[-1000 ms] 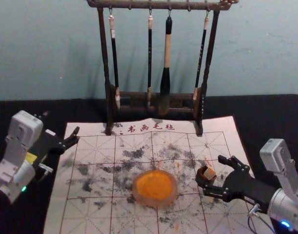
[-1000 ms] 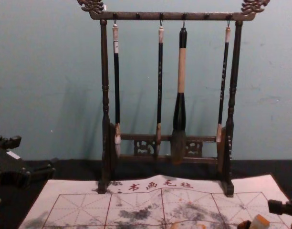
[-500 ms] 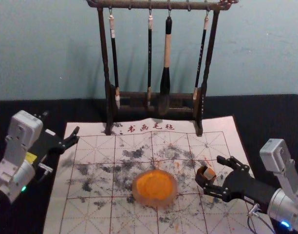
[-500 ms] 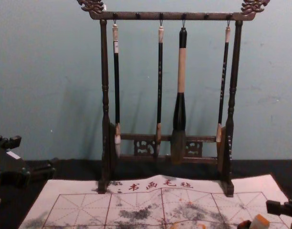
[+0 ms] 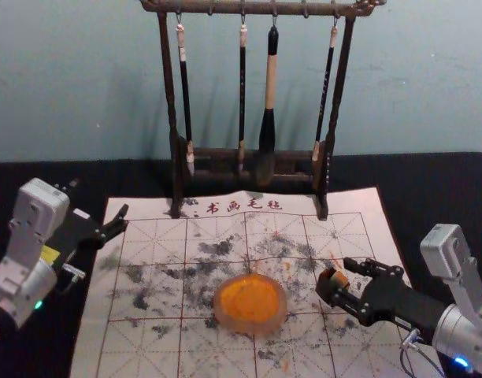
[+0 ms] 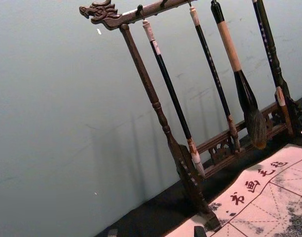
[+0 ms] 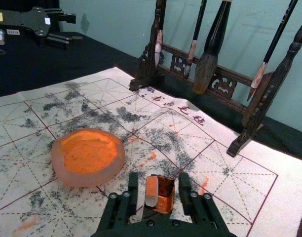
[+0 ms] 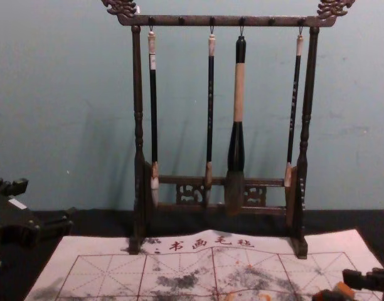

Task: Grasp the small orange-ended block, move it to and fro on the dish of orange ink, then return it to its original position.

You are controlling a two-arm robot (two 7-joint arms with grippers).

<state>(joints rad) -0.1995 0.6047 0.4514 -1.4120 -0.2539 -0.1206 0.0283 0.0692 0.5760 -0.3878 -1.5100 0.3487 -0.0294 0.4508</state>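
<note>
We are closing our right gripper [image 5: 340,283] near the calligraphy mat's [image 5: 87,346] right edge, fingers astride the orange-ended block [image 7: 151,191], which leans in a dark holder [image 7: 167,193] right of the ink dish [image 5: 251,325]. Our parked left gripper [image 5: 99,198] gapes by the far-left corner.

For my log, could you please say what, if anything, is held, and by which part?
Nothing: the right hand is closing around the orange-ended block, the left hand open.

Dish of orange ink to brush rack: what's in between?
Nothing stands there: the grid-lined mat with ink smudges runs from dish to rack, per the head view.
</note>
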